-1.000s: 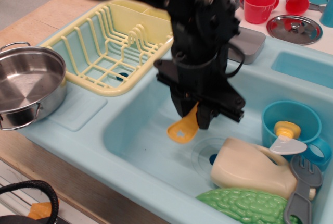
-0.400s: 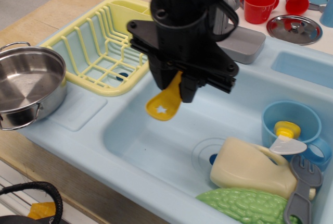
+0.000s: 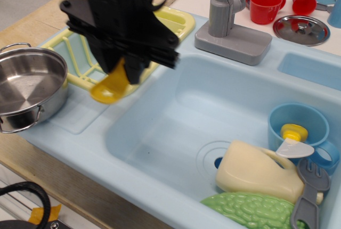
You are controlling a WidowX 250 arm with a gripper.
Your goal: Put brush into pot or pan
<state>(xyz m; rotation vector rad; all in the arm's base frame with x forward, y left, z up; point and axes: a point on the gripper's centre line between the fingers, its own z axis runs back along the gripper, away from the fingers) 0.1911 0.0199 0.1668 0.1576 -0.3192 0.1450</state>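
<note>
The claw point(image 3: 123, 77), clenched on the brush point(image 3: 110, 88), has carried it left out of the sink point(image 3: 160, 133), now near the pot point(image 3: 29, 88); delivery looks close.

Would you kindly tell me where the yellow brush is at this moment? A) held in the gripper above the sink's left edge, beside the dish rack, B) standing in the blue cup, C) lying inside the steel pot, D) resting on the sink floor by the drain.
A: the brush hangs from the shut gripper in front of the dish rack, not yet over the steel pot.
</note>
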